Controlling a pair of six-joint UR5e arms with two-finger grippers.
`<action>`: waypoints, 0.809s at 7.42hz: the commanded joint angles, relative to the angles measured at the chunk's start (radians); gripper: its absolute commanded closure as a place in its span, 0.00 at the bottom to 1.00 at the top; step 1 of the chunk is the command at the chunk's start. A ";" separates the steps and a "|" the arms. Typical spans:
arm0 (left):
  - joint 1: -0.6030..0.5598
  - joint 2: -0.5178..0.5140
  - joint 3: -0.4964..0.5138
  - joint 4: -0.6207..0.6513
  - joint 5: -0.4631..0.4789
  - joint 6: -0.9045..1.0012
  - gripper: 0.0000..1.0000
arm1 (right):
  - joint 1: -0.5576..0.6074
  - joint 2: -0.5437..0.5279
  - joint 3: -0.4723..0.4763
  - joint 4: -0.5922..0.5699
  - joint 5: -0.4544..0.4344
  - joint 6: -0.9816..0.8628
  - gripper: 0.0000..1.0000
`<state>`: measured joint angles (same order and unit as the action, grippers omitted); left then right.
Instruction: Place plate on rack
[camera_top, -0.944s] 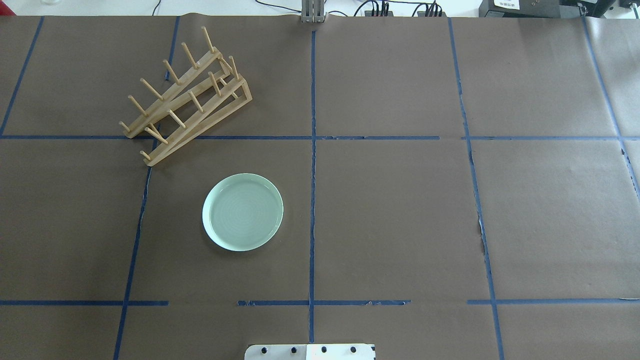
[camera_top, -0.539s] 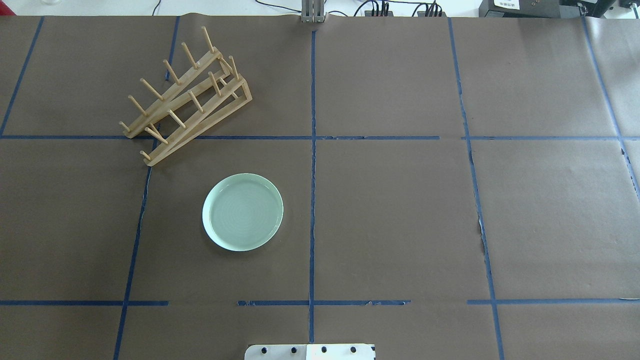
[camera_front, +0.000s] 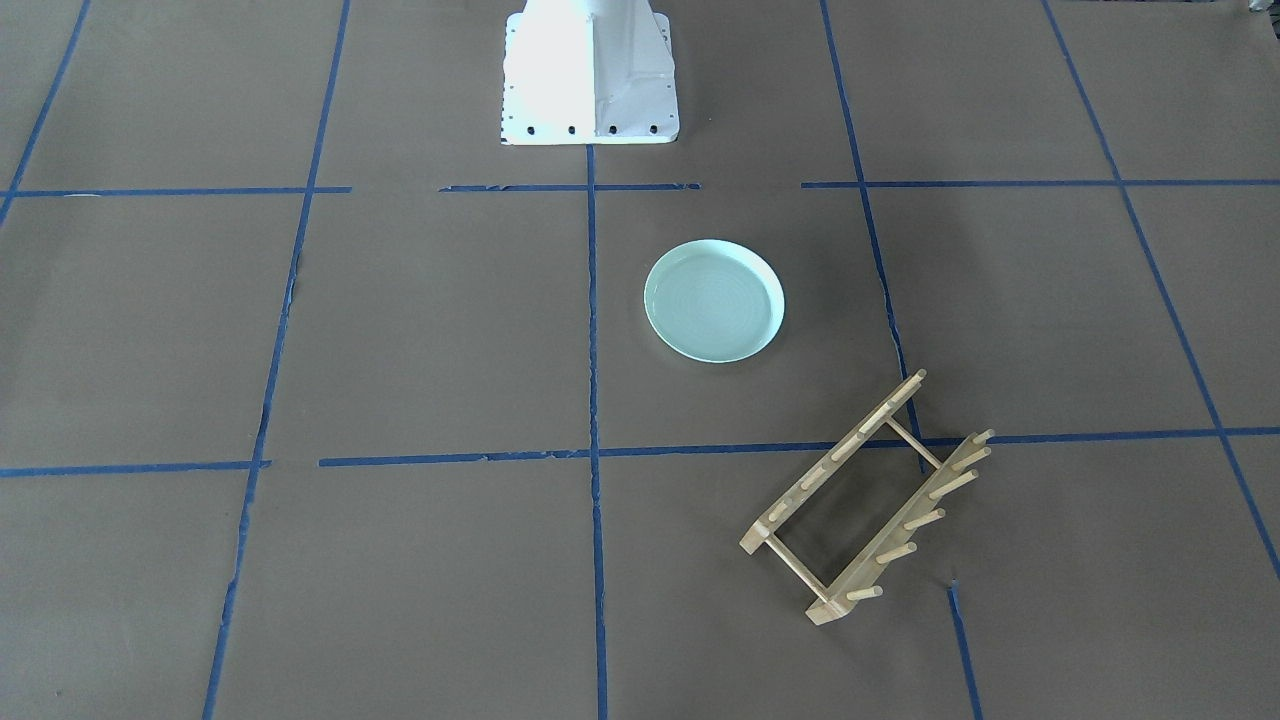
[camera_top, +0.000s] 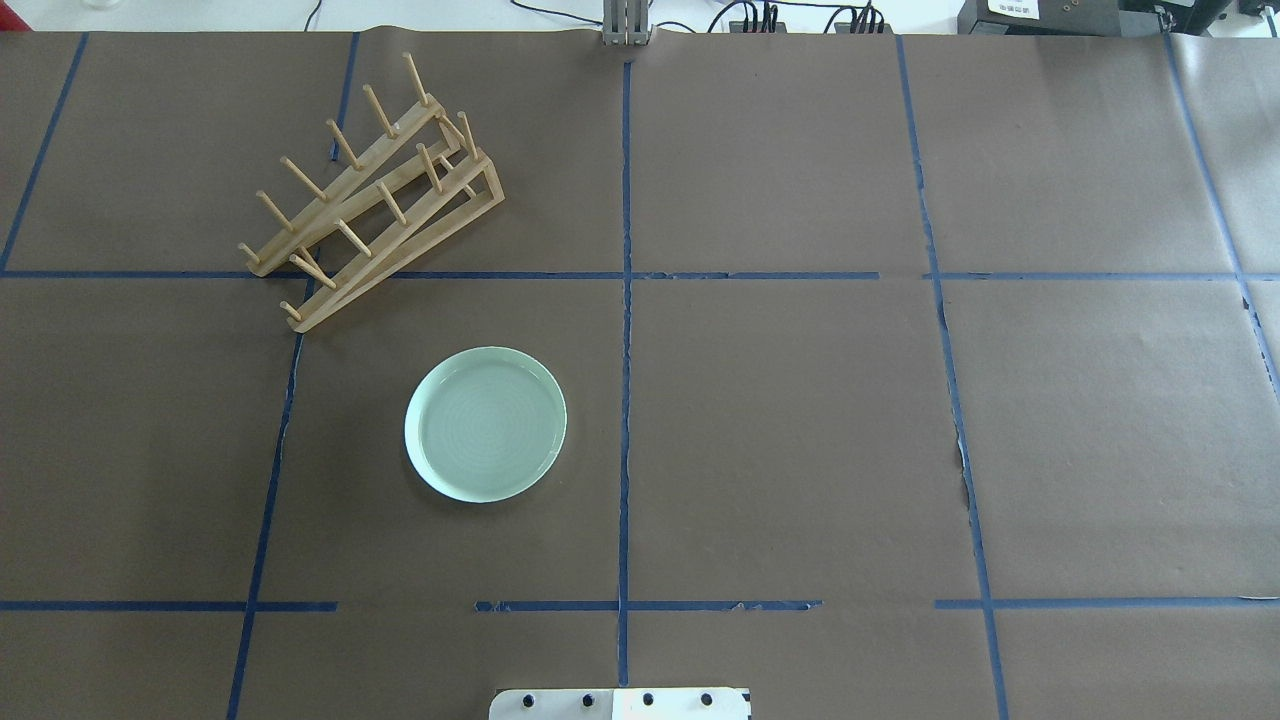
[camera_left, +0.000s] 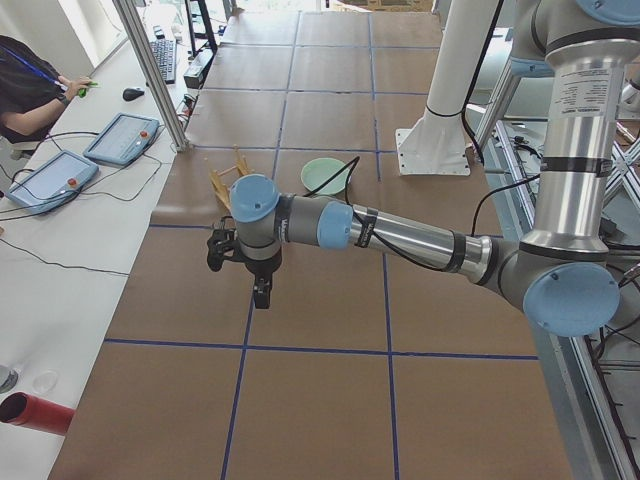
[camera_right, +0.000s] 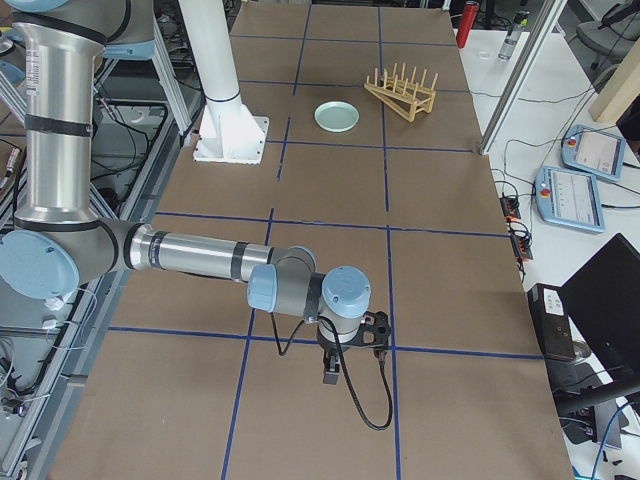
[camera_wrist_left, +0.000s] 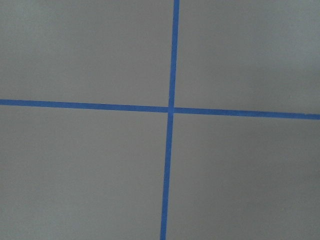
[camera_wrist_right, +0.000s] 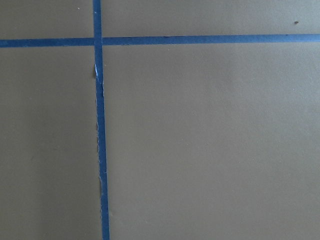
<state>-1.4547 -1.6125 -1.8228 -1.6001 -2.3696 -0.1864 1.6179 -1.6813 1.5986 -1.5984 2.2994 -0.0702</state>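
Observation:
The pale mint-green plate (camera_top: 486, 424) lies flat on the brown table, left of the centre line; it also shows in the front-facing view (camera_front: 714, 300). The light-wood rack (camera_top: 375, 195) stands empty, set diagonally, behind and left of the plate, apart from it; it shows too in the front-facing view (camera_front: 868, 500). My left gripper (camera_left: 262, 290) hangs over the table's left end, far from both. My right gripper (camera_right: 333, 375) hangs over the right end. Each shows only in a side view, so I cannot tell if it is open or shut. Both wrist views show only bare table and blue tape.
A white post (camera_front: 588, 75) stands at the near-middle table edge. Blue tape lines grid the brown table cover (camera_top: 800, 420). Teach pendants (camera_left: 120, 138) and a red cylinder (camera_left: 40, 413) lie on the side bench. An operator (camera_left: 30, 90) sits beyond it.

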 joint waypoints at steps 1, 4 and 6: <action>0.155 -0.042 -0.030 -0.290 0.012 -0.299 0.00 | 0.000 0.000 0.000 0.000 0.000 0.000 0.00; 0.450 -0.304 -0.047 -0.285 0.123 -0.852 0.00 | -0.001 0.000 0.000 0.000 0.000 0.000 0.00; 0.581 -0.500 -0.049 0.023 0.212 -1.005 0.00 | 0.000 0.000 0.000 0.000 0.000 0.000 0.00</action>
<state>-0.9596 -1.9862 -1.8700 -1.7646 -2.2191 -1.0918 1.6177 -1.6812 1.5994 -1.5984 2.2994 -0.0705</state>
